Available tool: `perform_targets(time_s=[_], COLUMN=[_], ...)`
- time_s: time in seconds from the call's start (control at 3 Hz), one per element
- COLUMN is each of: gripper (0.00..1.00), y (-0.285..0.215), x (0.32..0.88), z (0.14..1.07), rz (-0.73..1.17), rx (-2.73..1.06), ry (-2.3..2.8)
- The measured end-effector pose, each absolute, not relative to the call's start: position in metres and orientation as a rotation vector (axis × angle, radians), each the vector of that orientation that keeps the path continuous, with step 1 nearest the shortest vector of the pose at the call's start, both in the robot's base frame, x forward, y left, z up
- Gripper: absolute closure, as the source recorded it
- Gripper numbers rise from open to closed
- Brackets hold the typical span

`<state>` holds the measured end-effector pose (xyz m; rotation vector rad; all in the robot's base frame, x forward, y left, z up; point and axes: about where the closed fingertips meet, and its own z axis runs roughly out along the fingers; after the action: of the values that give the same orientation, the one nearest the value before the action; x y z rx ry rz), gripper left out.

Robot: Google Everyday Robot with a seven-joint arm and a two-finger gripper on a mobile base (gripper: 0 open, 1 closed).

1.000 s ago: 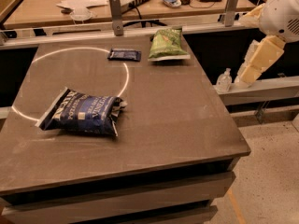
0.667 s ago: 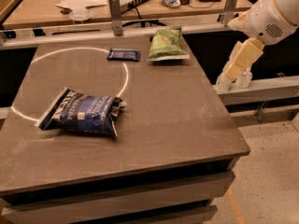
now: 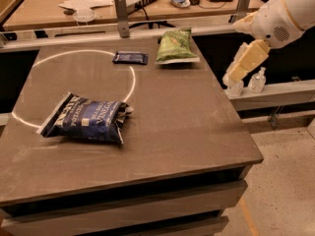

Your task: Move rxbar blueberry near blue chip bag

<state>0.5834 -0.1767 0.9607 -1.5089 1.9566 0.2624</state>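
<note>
The rxbar [image 3: 130, 58] is lying flat at the far side of the desk [image 3: 187, 127], near the green bag [image 3: 175, 45] and well apart from the blue bag [image 3: 88, 119]. It is looking light, thin and slick, so pinching across its narrow width from above is seeming best. The end effector [image 3: 237, 72] is hanging beyond the desk's right edge, spread or pressed together I cannot tell, and bare desk is lying between bar and blue bag.
</note>
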Motion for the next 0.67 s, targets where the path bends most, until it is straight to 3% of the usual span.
perform_targets(time_s=[0.33, 0.67], gripper=[0.0, 0.0], y=[-0.129, -0.11], x=[0.619, 0.643], z=[0.953, 0.948], rz=[0.474, 0.543], rx=[-1.418, -1.384], ry=[1.824, 1.767])
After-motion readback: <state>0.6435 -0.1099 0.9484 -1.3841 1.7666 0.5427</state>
